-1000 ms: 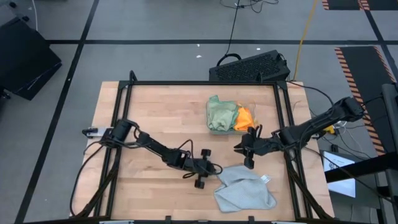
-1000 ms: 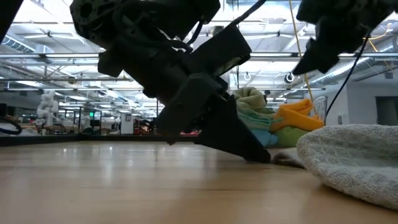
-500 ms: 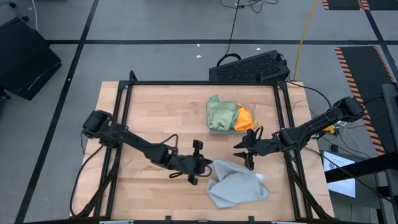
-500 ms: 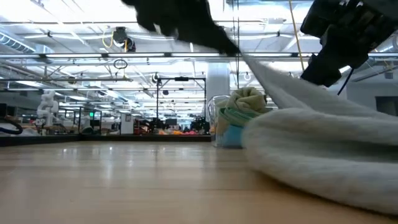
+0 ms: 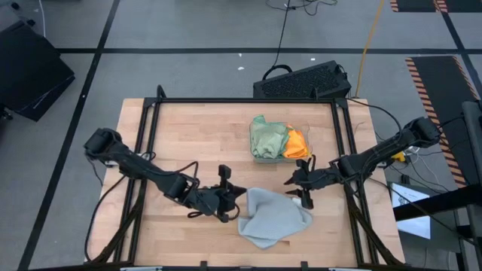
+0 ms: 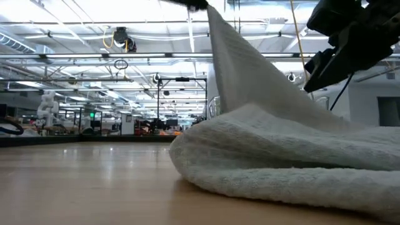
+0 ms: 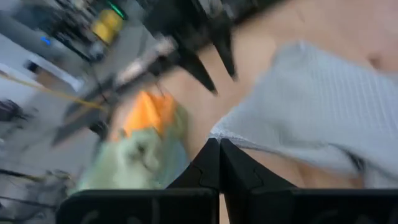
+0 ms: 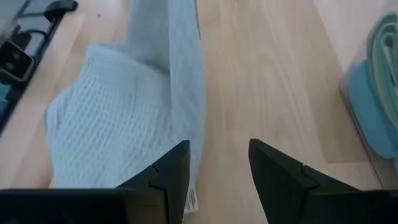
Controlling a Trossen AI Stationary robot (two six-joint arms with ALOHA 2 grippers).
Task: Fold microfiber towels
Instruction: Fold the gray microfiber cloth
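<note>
A wooden bench (image 5: pixel 203 135) with a black frame (image 5: pixel 241 100) round its edges stands on a grey floor (image 5: pixel 188 30) marked with dark lines. Just beyond the bench's far edge a black case (image 5: pixel 303 80) lies on the floor, with a black cable (image 5: pixel 283 30) running away from it. A clear tray (image 5: pixel 305 135) sits on the bench near the case. A yellow cable (image 5: pixel 370 38) crosses the floor beside the case.

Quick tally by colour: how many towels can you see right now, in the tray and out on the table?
Light grey towel, on the table, one corner pinched by the left gripper: 1
Sage green, in the tray: 1
Orange, in the tray: 1
Blue, in the tray: 1
Total visible: 4; more may be hidden.
</note>
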